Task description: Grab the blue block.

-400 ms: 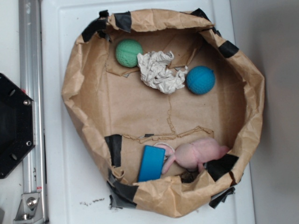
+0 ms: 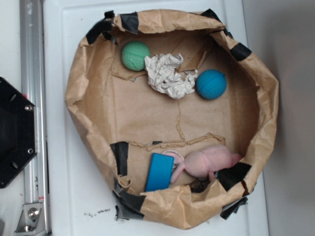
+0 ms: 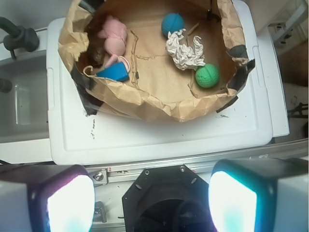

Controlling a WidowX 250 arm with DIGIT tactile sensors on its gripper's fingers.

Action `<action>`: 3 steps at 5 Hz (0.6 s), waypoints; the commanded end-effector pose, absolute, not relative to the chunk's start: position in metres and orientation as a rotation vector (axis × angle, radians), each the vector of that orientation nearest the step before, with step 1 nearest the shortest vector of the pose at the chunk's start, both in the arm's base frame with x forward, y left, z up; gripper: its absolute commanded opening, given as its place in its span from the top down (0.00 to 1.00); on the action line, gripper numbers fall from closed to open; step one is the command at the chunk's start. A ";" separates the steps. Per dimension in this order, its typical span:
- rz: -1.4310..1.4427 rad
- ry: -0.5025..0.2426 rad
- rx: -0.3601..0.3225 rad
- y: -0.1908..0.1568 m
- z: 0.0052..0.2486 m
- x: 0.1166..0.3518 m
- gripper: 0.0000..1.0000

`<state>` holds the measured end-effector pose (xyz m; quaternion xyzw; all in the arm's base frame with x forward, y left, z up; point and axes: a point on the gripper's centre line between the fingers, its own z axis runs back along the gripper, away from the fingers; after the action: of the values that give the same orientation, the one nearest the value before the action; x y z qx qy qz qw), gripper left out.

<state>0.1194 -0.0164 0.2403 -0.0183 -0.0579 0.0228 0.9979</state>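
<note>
gripper [image 3: 149, 203] held wide apart, holding nothing, raised well back from the paper bag [image 3: 145, 99], probably to survey before reaching. ahead and to the left, tucked against the bag's left wall: blue block [image 3: 113, 72], touching the pink toy [image 3: 115, 36] beyond. farther still, blue ball [image 3: 172, 22].

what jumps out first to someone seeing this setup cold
A big crumpled brown paper nest, patched with black tape, fills the white tabletop. Inside, the blue block lies near its lower rim beside a pink plush toy, while a green ball, a white crumpled cloth and a teal ball line the far side. The gripper is wide open, well away.
</note>
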 end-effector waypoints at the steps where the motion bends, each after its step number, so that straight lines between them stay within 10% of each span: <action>1: 0.185 -0.146 -0.066 -0.033 0.202 0.202 0.00; 3: 0.553 -0.048 -0.185 -0.015 0.137 0.233 0.00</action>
<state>0.2310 -0.0237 0.1311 -0.0855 -0.0073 0.2643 0.9606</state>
